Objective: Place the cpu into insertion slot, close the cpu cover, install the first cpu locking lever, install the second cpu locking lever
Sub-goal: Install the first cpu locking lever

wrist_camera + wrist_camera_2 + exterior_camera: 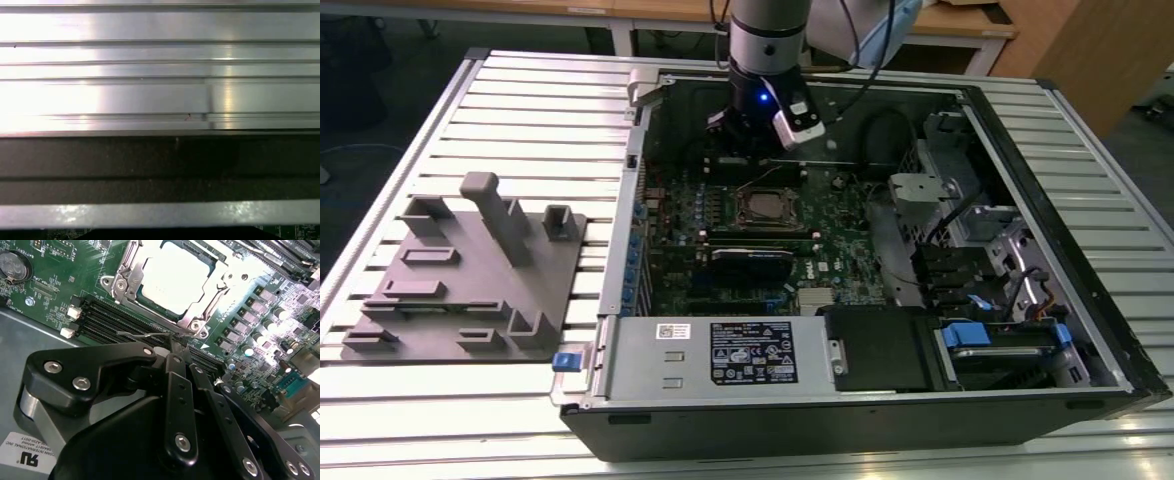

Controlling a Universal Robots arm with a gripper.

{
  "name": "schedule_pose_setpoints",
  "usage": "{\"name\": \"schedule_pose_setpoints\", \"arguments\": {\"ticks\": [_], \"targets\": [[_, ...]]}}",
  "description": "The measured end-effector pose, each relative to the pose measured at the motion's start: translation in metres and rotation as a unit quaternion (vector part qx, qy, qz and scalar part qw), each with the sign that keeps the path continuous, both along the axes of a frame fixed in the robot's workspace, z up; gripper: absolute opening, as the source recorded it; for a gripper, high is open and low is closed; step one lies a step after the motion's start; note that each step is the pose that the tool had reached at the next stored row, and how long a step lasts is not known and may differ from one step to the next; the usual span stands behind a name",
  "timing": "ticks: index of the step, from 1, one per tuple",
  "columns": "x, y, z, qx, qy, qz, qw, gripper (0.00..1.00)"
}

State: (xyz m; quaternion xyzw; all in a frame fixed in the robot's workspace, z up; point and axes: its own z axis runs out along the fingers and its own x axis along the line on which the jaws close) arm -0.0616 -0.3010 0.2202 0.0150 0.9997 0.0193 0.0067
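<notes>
The cpu, a silver-grey square chip, lies in the insertion slot on the green board. The silvery cpu cover is folded down around it, framing the chip's top. A thin wire locking lever sticks up at a slant from the socket's corner, out over the memory slots. My black gripper is shut, with its fingertips right at that lever wire. I cannot tell whether they pinch it or only touch it. In the exterior view the gripper hangs inside the open computer case, just behind the socket.
Long black memory slots lie between gripper and socket, and a coin battery sits on the board. A black card, the power supply box and drive bays crowd the case. A grey fixture stands on the slatted table.
</notes>
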Motion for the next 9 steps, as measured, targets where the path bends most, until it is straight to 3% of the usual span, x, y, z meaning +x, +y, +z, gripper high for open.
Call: {"name": "schedule_pose_setpoints", "arguments": {"ticks": [9], "targets": [[0.0051, 0.0001, 0.0001, -0.0003, 0.0001, 0.0, 1.0, 0.1]]}}
